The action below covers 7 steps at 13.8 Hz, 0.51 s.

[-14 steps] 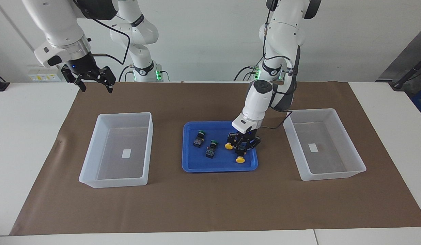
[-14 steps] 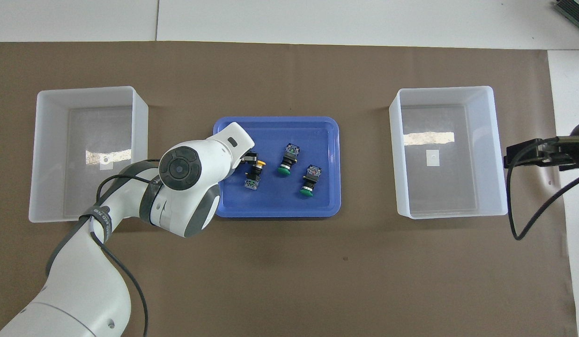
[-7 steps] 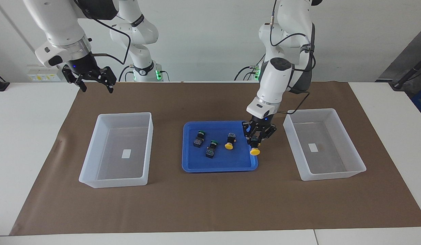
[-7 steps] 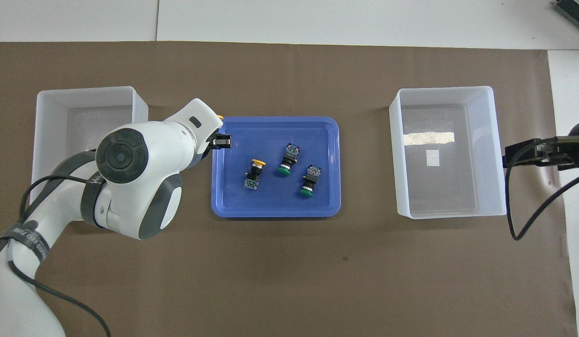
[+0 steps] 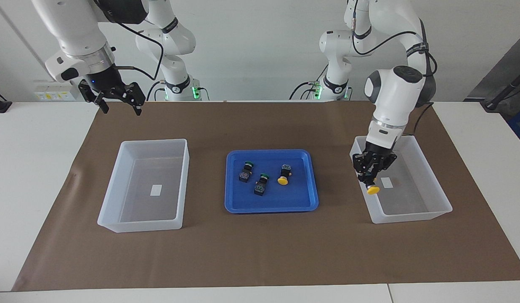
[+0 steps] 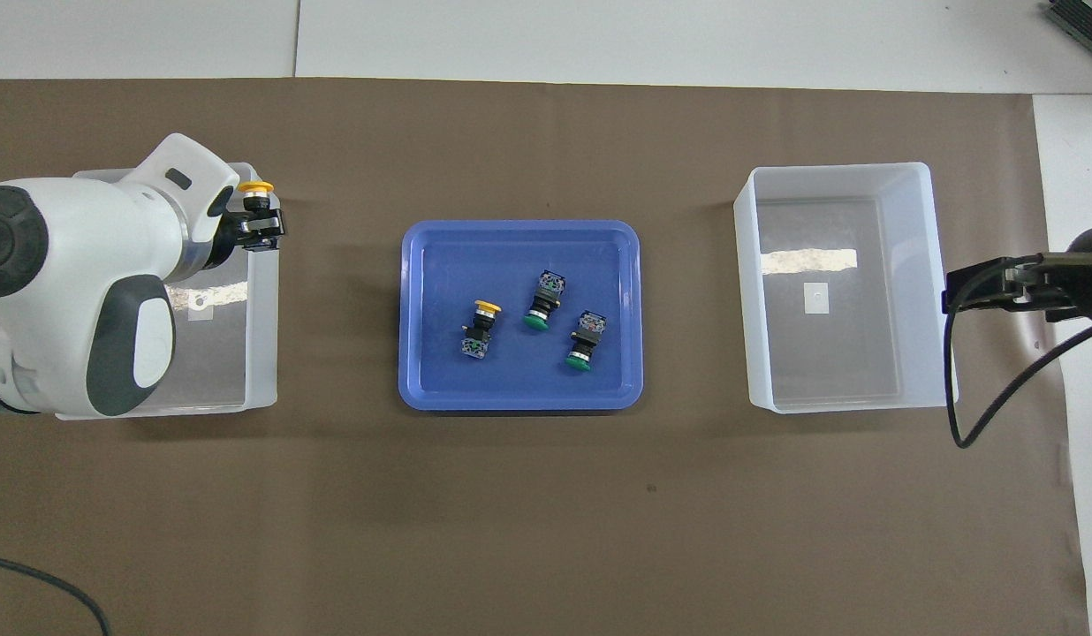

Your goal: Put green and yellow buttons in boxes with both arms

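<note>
Left hand grips a yellow button, cap sideways, over the box at the left arm's end of the bench. Right hand waits, fingers apart, over the bench's robot-side edge near the other box. Blue tray mid-bench holds a second yellow button and two green ones.

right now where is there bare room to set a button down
Both translucent white plastic boxes have bare floors. The left pincer holds a yellow-capped button over one. The brown mat between boxes and blue tray is bare. The tray's middle, with three buttons, is crowded.
</note>
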Motion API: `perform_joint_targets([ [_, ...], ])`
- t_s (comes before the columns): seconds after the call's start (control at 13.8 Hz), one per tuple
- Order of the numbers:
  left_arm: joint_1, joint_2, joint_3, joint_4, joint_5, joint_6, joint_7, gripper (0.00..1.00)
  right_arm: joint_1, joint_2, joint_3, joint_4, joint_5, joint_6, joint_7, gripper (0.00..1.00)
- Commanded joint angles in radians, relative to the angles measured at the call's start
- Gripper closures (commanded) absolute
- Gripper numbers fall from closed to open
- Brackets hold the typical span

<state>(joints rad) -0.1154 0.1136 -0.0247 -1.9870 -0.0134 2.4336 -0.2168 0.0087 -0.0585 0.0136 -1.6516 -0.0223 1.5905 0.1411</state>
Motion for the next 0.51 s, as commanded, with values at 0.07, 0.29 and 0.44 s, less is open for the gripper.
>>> perform_joint_targets([
  [0.07,0.103,0.009,-0.015,0.007,-0.016,-0.022,0.143,1.00,0.058,-0.008,0.035,-0.023,0.007,0.054,0.164,0.00],
  [0.29,0.155,0.029,-0.014,0.001,-0.071,-0.019,0.238,1.00,0.118,0.017,0.035,-0.034,0.008,0.091,0.245,0.00],
  [0.44,0.161,0.076,-0.015,-0.001,-0.076,-0.004,0.263,1.00,0.157,0.051,0.035,-0.034,0.007,0.104,0.303,0.00],
])
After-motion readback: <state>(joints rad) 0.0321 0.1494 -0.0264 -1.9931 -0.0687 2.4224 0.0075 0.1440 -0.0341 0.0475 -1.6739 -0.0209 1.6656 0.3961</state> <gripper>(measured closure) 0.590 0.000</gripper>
